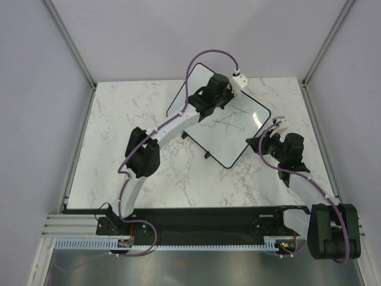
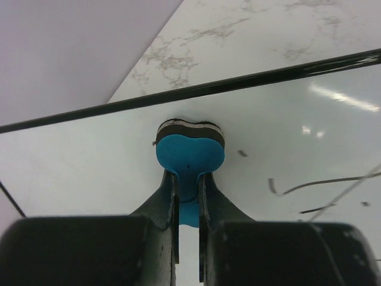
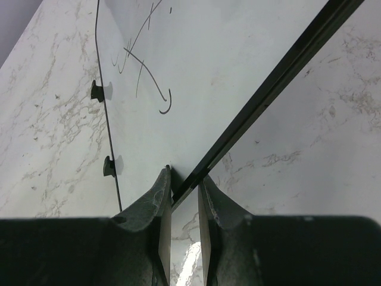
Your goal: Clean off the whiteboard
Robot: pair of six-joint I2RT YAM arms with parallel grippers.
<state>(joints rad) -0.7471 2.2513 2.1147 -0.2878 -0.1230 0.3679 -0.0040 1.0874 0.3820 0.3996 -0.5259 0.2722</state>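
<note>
Blue eraser [image 2: 190, 156], pinched in my left gripper [image 2: 187, 179], pressed the whiteboard [image 1: 236, 146], lying on the table [image 1: 119, 119], near its far rim; my right gripper [image 3: 184, 179] nipped its frame [image 3: 268, 95]. Advised: even pressure, overlapping strokes across the scribbles [image 1: 229, 119].

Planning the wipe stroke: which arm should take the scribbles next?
Left. The left gripper is shut on the blue eraser, pad down on the whiteboard near the scribbles. The right gripper clamps the board's frame edge, likely steadying it.
</note>
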